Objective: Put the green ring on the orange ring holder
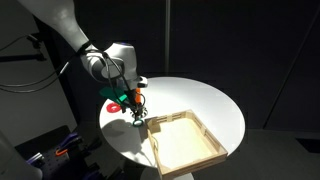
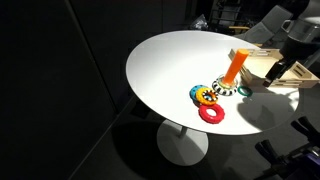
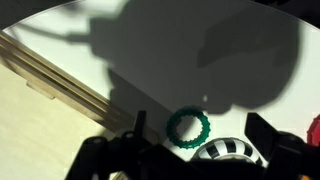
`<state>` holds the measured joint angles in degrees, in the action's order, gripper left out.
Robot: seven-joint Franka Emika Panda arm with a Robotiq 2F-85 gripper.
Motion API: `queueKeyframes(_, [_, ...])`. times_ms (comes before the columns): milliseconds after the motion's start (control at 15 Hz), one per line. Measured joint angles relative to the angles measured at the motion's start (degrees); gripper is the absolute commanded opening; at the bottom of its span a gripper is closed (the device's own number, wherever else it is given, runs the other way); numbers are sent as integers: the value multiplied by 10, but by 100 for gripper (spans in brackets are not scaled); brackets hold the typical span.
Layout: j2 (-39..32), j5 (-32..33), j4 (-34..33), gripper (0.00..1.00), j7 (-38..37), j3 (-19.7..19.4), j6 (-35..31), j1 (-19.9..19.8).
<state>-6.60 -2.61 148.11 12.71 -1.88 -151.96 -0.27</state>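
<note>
The green ring (image 3: 188, 126) lies flat on the white table, seen in the wrist view between my two fingers. My gripper (image 3: 200, 138) is open and hangs just above the ring, one finger on each side. The orange ring holder (image 2: 235, 66) stands upright near the table's edge in an exterior view, next to a cluster of rings. The gripper also shows in both exterior views (image 1: 138, 114) (image 2: 277, 76), low over the table close to the peg. The peg is out of the wrist view.
A black-and-white striped ring (image 3: 230, 152) lies right beside the green ring. A red ring (image 2: 211, 114) and a blue-yellow ring (image 2: 204, 95) lie near the peg. The wooden tray (image 1: 215, 133) sits next to the gripper, its rim (image 3: 55, 75) close by.
</note>
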Motion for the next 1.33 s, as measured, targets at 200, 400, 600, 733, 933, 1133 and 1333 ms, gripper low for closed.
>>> queueKeyframes(200, [-19, -11, 3, 100, 15, 5, -30, -6])
queueKeyframes(400, [-38, -24, 3, 100, 35, 15, -57, -17])
queueKeyframes(600, [-56, -30, 2, 100, 53, 26, -73, -33])
queueKeyframes(733, [-68, -30, 0, 100, 61, 33, -81, -44])
queueKeyframes(933, [-87, -30, -13, 100, 70, 40, -86, -56])
queueKeyframes(1133, [-110, -30, -30, 100, 77, 49, -89, -66])
queueKeyframes(1333, [-135, -30, -51, 100, 79, 56, -90, -71])
